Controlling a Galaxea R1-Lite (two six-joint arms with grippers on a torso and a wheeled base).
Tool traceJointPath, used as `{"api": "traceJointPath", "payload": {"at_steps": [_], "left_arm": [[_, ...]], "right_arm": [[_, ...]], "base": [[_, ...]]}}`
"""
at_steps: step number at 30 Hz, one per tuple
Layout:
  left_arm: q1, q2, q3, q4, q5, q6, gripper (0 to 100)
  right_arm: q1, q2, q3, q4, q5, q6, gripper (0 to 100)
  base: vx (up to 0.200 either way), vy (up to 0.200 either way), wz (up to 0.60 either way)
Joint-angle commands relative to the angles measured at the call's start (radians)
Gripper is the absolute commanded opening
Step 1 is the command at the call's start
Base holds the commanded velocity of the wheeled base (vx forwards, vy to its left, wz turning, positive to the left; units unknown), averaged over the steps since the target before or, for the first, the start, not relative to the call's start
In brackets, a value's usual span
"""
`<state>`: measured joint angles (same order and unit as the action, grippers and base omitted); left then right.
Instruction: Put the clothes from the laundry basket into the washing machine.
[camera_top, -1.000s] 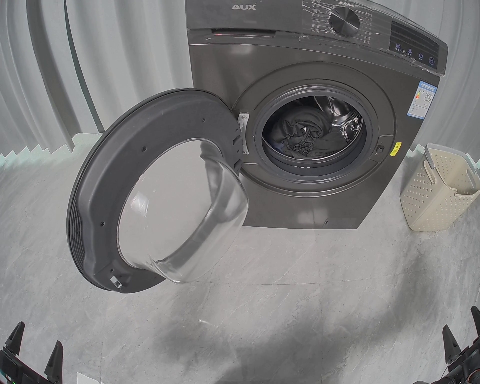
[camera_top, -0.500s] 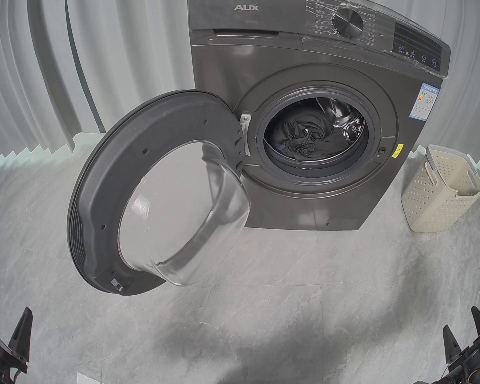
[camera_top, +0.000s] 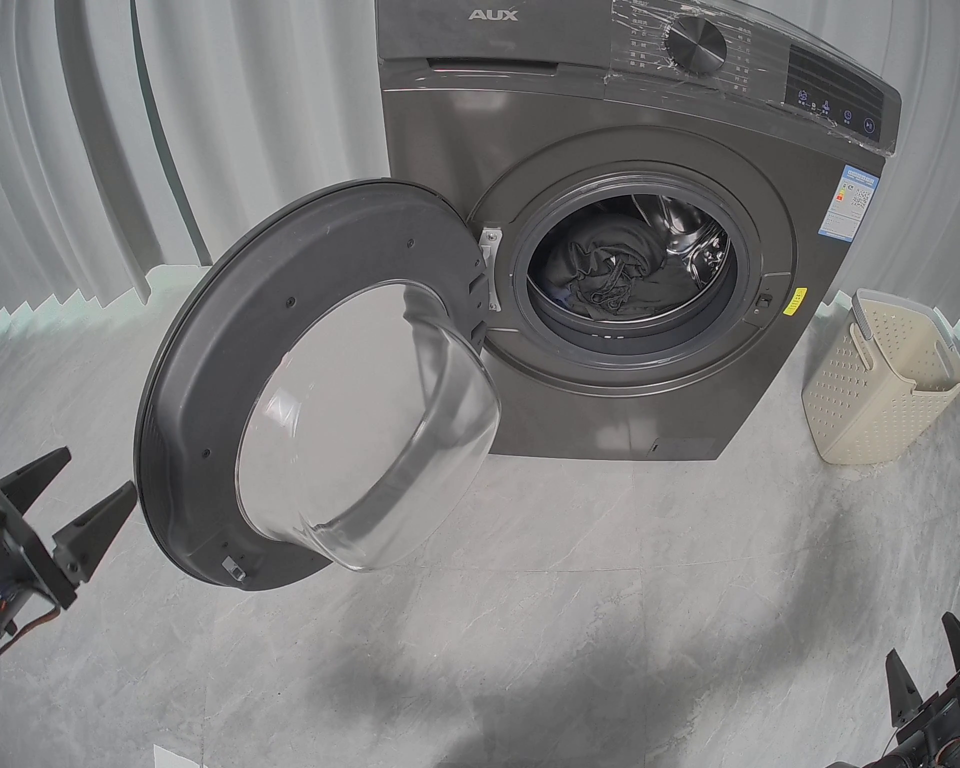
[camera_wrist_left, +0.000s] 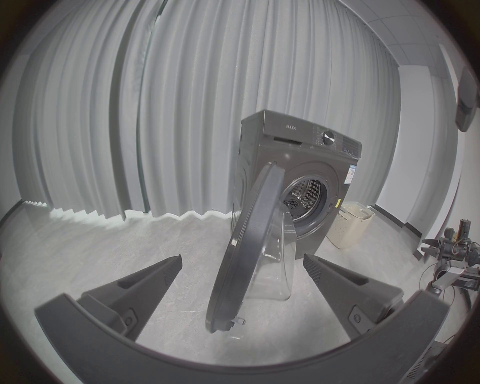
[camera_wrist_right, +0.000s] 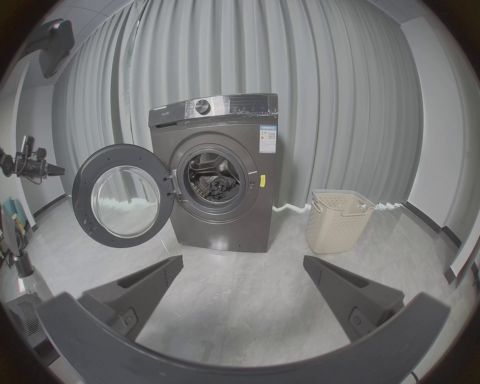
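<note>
Dark crumpled clothes (camera_top: 610, 265) lie inside the grey front-loading washing machine (camera_top: 450, 120); the cream perforated laundry basket (camera_top: 850, 400) beside it looks empty to us; our left pincer (camera_top: 88, 478) and right pincer (camera_top: 920, 640) gape, holding nothing

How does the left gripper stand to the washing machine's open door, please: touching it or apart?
Apart. In the left wrist view the door stands between the left gripper's open fingers, with bare floor showing on both sides.
</note>
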<state>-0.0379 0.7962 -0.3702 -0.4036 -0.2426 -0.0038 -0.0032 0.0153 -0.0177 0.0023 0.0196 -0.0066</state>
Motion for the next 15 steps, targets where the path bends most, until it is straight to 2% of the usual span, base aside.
{"api": "traceJointPath", "payload": {"at_steps": [1,3,11,13,14,15], "left_arm": [[-0.007,0.235,-0.058,-0.069,-0.049,-0.005,100],[-0.008,0.27,-0.069,-0.09,-0.054,-0.004,100],[-0.099,0.362,-0.073,-0.195,-0.049,-0.008,100],[-0.099,0.362,-0.073,-0.195,-0.049,-0.008,100],[-0.175,0.356,-0.067,-0.198,-0.046,-0.01,100],[-0.181,0.354,-0.067,-0.198,-0.046,-0.01,100]], "right_arm": [[0.0,-0.005,0.016,-0.001,0.0,-0.001,100],[0.0,-0.005,0.016,0.001,0.002,-0.001,100],[0.0,-0.005,0.016,-0.001,0.002,-0.001,100],[0.0,-0.005,0.016,-0.001,0.002,-0.001,100],[0.0,-0.005,0.016,-0.001,0.002,-0.001,100],[0.0,-0.005,0.016,0.001,0.002,-0.001,100]], "base": [[0.0,0.0,0.0],[0.0,0.0,0.0],[0.0,0.0,0.0],[0.0,0.0,0.0],[0.0,0.0,0.0],[0.0,0.0,0.0]]}}
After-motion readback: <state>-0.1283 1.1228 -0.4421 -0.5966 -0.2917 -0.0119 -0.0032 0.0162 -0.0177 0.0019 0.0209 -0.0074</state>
